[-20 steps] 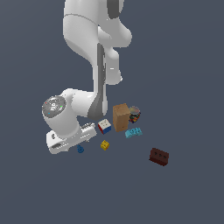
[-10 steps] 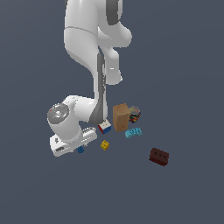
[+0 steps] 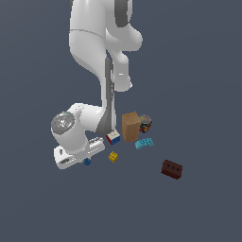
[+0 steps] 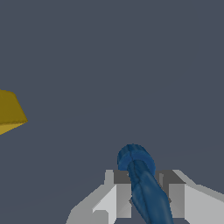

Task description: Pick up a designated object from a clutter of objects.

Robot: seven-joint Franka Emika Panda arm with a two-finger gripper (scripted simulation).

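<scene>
Your gripper (image 4: 146, 192) sits low over the floor at the exterior view's left, and in the wrist view you see the dark blue knob-like piece (image 4: 143, 188) lying between the two fingers (image 4: 118, 194), its rounded end poking out past the tips. The fingers sit close on either side of it, but you cannot tell from this angle whether they truly clamp it or only flank it, so treat the grip as unconfirmed. In the exterior view the same blue piece (image 3: 87, 162) shows as a small dot just under the near edge of the hand. The small yellow block (image 3: 113, 157) lies just to its right, apart from it, and it also shows in the wrist view (image 4: 9, 111). Further right and farther back you have the colourful puzzle cube (image 3: 113, 137), the tan box (image 3: 131, 126) standing upright beside it, the multicoloured jar-like thing (image 3: 145, 123) just beside the box, and the cyan brick (image 3: 144, 143) near the box's foot. The dark red-brown brick (image 3: 172, 168) lies well apart at the near right.
</scene>
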